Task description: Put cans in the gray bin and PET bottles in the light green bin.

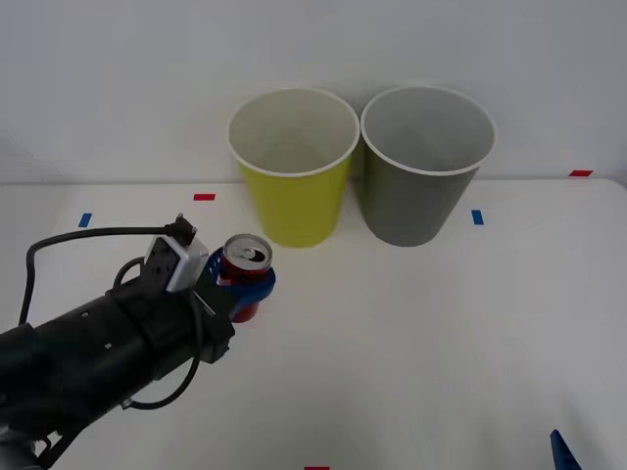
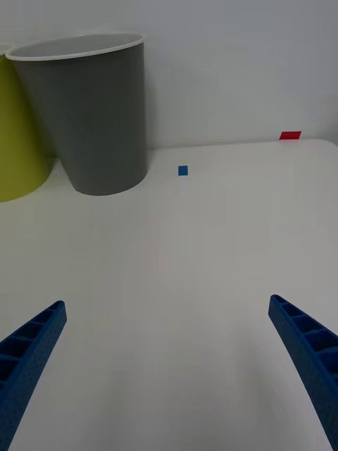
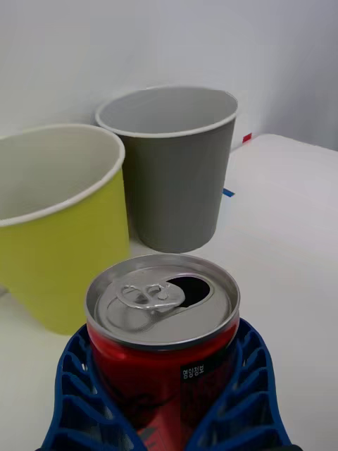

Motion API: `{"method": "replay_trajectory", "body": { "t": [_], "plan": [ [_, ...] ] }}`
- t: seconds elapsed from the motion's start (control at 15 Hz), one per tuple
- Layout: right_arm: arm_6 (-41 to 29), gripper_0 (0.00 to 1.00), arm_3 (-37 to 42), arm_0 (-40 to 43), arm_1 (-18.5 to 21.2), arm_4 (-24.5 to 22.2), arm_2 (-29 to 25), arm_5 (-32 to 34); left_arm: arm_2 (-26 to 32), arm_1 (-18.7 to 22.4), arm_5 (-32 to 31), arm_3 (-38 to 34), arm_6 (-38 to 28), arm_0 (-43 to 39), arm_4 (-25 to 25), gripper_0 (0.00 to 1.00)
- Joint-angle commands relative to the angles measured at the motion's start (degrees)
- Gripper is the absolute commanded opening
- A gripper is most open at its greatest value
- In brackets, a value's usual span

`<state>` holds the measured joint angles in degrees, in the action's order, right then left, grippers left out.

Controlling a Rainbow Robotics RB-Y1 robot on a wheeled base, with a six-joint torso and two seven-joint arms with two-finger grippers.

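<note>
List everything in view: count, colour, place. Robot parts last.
can: 1, red with a silver opened top, upright above the table in front of the light green bin, held between the left gripper's fingers
light green bin: 1, yellow-green with a white rim, far centre of the table, left of the gray bin
gray bin: 1, dark gray with a white rim, far centre, right of the light green bin
tape marks: several small red and blue ones spread over the table
table: 1, white
left gripper: 1, blue ribbed fingers closed around the can, near left
right gripper: 1, blue fingers spread wide, above bare table at near right
</note>
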<state>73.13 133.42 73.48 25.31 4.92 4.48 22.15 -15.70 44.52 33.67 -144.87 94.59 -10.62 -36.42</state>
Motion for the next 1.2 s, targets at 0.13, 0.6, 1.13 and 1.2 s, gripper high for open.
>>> {"method": "replay_trajectory", "body": {
  "t": [0.13, 0.6, 1.13, 1.2],
  "plan": [
    [0.0, 1.00, 0.0, 0.0, 0.0, 0.0, 0.0, 0.0, 15.3, -9.1, 17.0, -5.1, 10.8, 3.0, -17.2, 0.00],
    [0.0, 1.00, 0.0, 0.0, 0.0, 0.0, 0.0, 0.0, 31.4, -20.4, 35.9, -5.1, 14.9, 17.0, -35.2, 0.00],
    [0.0, 1.00, 0.0, 0.0, 0.0, 0.0, 0.0, 0.0, 30.7, -20.6, 38.9, 7.0, 0.2, 37.6, -31.5, 0.00],
    [0.0, 1.00, 0.0, 0.0, 0.0, 0.0, 0.0, 0.0, 30.5, -20.8, 38.8, 9.5, 0.1, 40.0, -31.5, 0.00]
  ]
}}
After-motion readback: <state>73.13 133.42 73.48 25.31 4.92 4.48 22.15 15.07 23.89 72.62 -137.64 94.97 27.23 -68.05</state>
